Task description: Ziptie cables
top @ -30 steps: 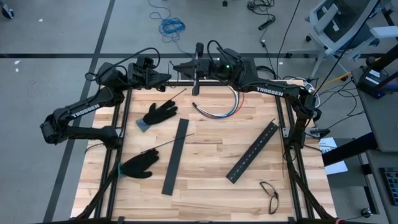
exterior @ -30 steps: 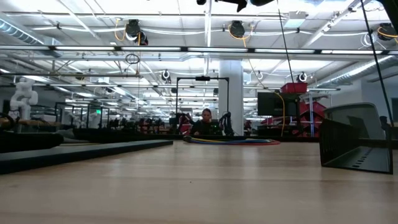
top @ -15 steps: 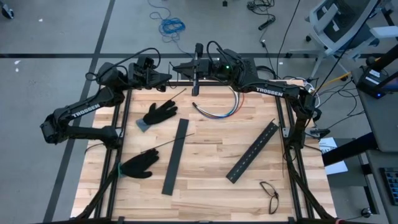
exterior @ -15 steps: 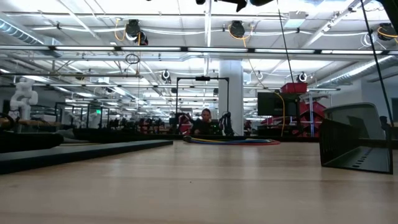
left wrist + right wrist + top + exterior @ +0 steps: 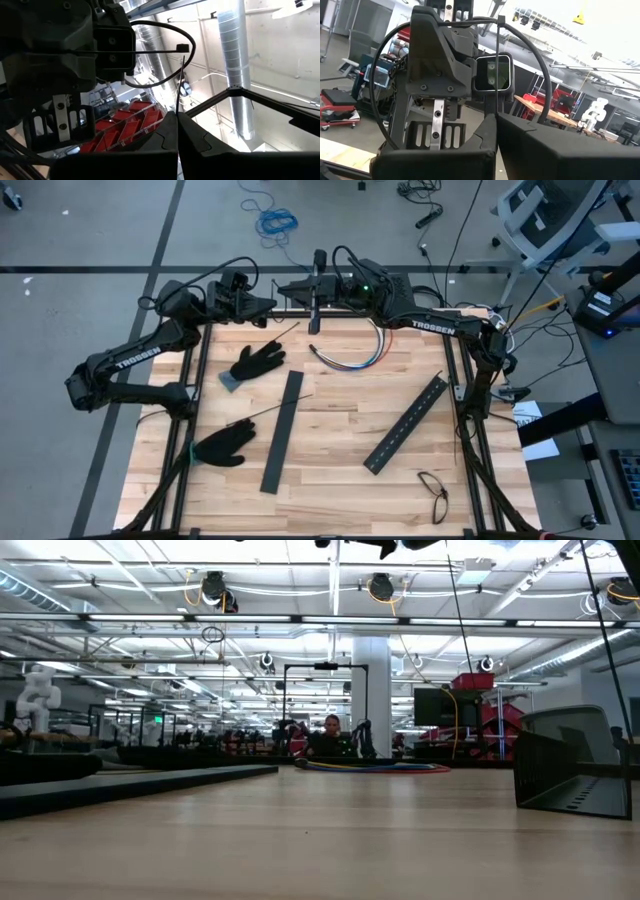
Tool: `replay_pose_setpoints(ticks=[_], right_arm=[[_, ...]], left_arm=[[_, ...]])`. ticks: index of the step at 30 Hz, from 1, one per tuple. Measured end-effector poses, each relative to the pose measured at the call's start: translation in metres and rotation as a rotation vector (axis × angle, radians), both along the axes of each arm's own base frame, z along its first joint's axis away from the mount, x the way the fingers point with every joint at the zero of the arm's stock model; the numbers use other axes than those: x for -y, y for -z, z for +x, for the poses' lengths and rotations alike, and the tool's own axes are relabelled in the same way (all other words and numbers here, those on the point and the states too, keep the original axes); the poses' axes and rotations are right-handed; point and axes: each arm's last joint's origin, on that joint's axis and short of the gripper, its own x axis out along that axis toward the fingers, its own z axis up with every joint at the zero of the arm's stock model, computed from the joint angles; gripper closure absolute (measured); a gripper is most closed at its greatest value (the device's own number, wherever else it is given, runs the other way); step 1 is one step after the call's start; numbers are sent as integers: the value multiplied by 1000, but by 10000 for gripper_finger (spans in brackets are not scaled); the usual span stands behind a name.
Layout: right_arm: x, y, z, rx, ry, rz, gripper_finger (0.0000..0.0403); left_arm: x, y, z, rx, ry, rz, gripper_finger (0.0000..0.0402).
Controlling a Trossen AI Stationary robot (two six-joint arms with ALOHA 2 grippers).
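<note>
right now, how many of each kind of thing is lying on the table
black gloves: 2
black bars: 2
cable bundle: 1
loose zipties: 2
eyeglasses: 1
total: 8

Bright overhead lights, soft shadows, blurred foreground

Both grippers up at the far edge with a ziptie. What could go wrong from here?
1. The ziptie is already looped through its head in mid-air between the left gripper and the right gripper, while the cables lie apart on the table. Tightening now would likely close it on nothing.
2. Each gripper pinches only a thin strip at its fingertips, so a pull may slip it free.
</note>
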Motion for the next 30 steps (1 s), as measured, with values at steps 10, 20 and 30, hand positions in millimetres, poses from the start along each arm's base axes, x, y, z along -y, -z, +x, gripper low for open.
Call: replay_pose_setpoints(ticks=[10, 20, 30], right_arm=[[0, 1, 0, -9, -4, 14, 403], [-3, 1, 1, -7, -11, 2, 403], [-3, 1, 1, -6, -9, -4, 403]], left_arm=[[0, 0, 0, 0, 0, 0, 401], [0, 0, 0, 1, -8, -5, 401], [-1, 0, 0, 5, -21, -17, 401]])
